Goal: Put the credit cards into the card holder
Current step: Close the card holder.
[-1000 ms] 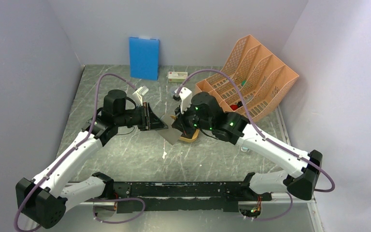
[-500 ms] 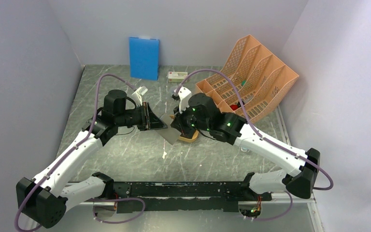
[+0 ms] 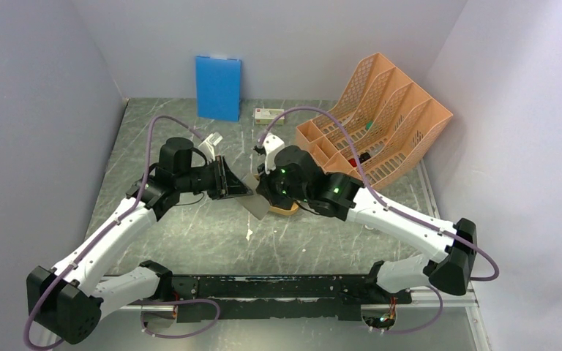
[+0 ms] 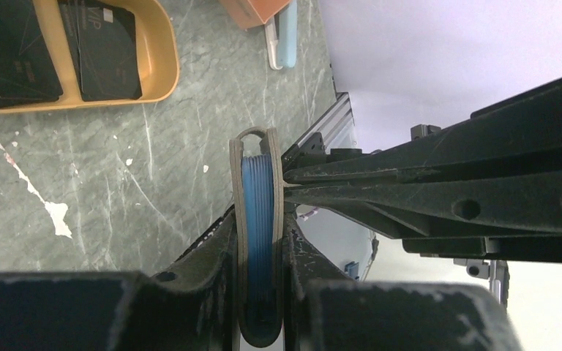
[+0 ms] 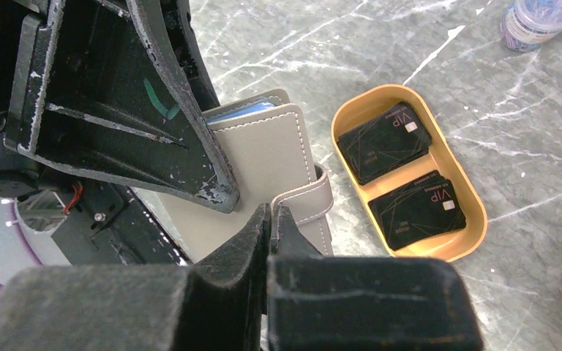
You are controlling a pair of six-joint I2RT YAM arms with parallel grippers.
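Observation:
The grey card holder (image 5: 263,150), with blue pockets inside, is held up edge-on above the table. My left gripper (image 4: 260,230) is shut on the card holder (image 4: 257,212), one finger on each cover. My right gripper (image 5: 272,213) is shut, its tips pinching the holder's strap (image 5: 315,196). In the top view both grippers, left (image 3: 235,186) and right (image 3: 263,191), meet at the holder (image 3: 257,205). Black credit cards (image 5: 384,142) (image 5: 418,212) lie in two stacks in a mustard-yellow tray (image 5: 470,219) beside the holder, with no gripper on them.
A blue board (image 3: 218,88) leans on the back wall. An orange mesh file rack (image 3: 380,110) stands at the back right, with a small box (image 3: 268,114) next to it. A small bottle (image 5: 538,18) sits beyond the tray. The yellow tray (image 3: 288,210) lies under my right wrist.
My right arm has shifted slightly left, toward the left gripper. The left arm and the card holder have barely moved.

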